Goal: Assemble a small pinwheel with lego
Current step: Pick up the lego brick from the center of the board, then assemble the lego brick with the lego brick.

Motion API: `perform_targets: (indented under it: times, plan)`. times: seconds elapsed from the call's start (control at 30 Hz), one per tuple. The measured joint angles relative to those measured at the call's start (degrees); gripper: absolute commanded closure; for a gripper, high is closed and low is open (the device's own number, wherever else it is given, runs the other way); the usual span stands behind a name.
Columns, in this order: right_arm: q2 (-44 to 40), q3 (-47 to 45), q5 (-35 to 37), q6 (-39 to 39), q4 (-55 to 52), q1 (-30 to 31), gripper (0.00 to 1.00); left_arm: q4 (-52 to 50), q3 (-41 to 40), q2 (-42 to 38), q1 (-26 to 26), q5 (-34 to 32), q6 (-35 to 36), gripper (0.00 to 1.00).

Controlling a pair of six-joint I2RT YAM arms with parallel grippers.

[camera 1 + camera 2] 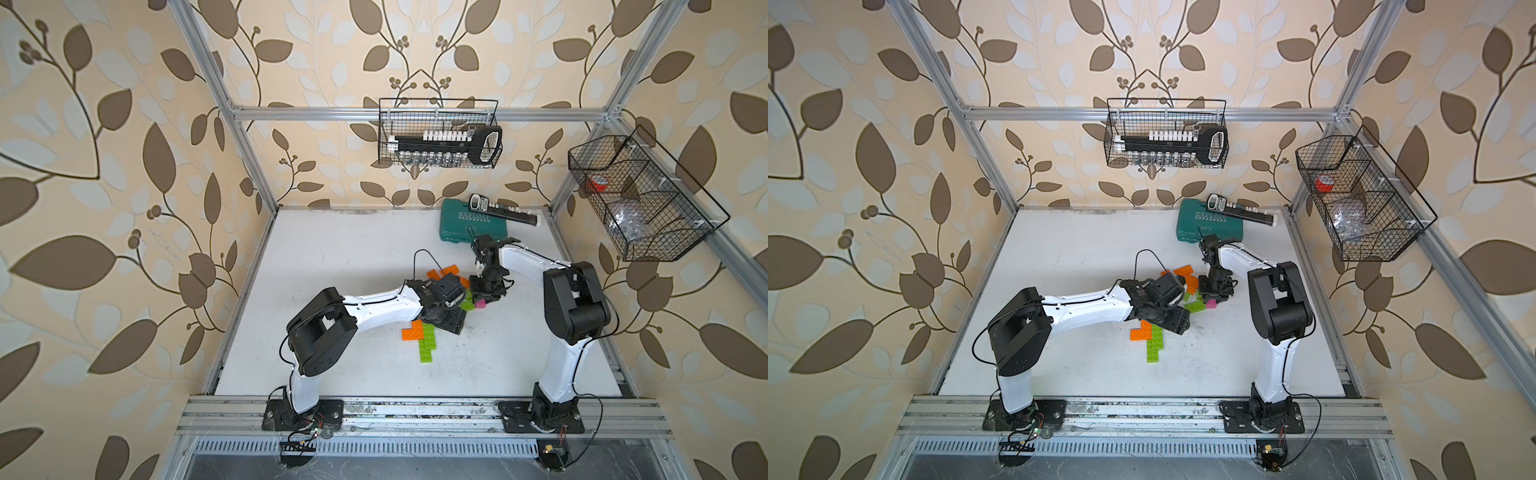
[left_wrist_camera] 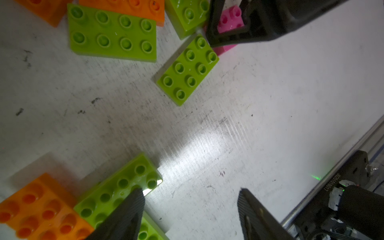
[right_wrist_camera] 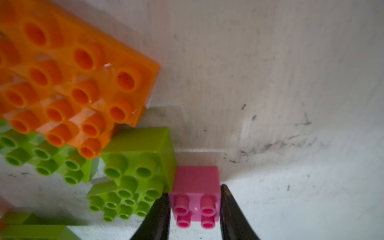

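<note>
1. Nearest the front, an orange brick (image 1: 412, 332) and a strip of lime-green bricks (image 1: 427, 349) lie flat on the white counter (image 1: 332, 257), touching each other.
2. Just over those hang the left fingers (image 2: 128, 212). They're spread wide with only bare counter between them, and one tip overlaps the end of a green brick (image 2: 122, 187).
3. A bit further back, two loose green 2x4s (image 2: 113, 33) (image 2: 187, 69) sit studs up.
4. The pink brick (image 3: 196, 182) is on the counter at the right edge of the lego pile (image 1: 1187, 291), touching a small green square brick (image 3: 141, 158). The right fingers (image 3: 160, 218) press on its two opposite sides, pinching it.
5. Behind that are orange bricks (image 3: 72, 72), stacked and overlapping a green one (image 3: 41, 153).
6. In the far right corner is a teal case (image 1: 461, 226) with a black socket rail (image 1: 509, 212) lying across it.
7. Furthest back there's a wire basket (image 1: 440, 133) on the back wall, and another basket (image 1: 640, 199) on the right wall.
</note>
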Motion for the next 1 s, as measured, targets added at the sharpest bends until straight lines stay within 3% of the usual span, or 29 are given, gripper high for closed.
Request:
perform_targets:
  times: [0.4, 0.57, 0.83, 1.0]
  plan:
    - [-0.07, 0.09, 1.81, 0.22, -0.20, 0.02, 0.72, 0.26, -0.24, -0.15, 0.00, -0.09, -0.07, 0.26]
    - [-6.08, -1.07, 5.66, 2.14, -1.01, 1.60, 0.80, 1.75, -4.13, -3.10, 0.83, -0.02, -1.14, 0.26]
    - [-15.72, -2.03, 9.16, 12.87, -3.65, 20.24, 1.00, 7.34, -19.76, -17.79, 10.34, 1.99, -5.07, 0.25]
    - [-14.73, -1.51, 9.03, 21.94, -4.74, 29.68, 1.00, 9.57, -29.53, -27.76, 17.88, 3.98, -7.80, 0.25]
